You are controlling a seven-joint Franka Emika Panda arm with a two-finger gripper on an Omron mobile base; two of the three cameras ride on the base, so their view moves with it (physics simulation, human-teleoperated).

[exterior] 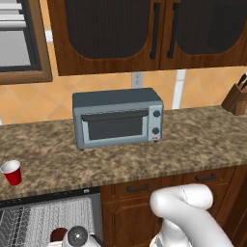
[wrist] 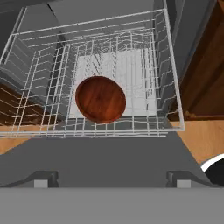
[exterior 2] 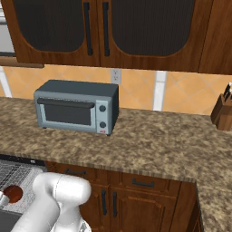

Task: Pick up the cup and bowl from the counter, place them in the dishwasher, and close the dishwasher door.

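Bowl (wrist: 100, 99) in dishwasher (wrist: 168, 65) rack.

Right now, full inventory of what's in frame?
cup: 1, red, white rim, upright on counter, left end
bowl: 1, reddish-brown, in dishwasher rack
counter: 1, speckled brown granite
dishwasher: 1, open, white wire rack
toaster oven: 1, grey-blue, on counter by the wall
knife block: 1, brown, counter's right end
wall outlet: 1, white, above oven
upper cabinets: dark brown
drawers: brown, under counter
tool: 1, open, above bowl
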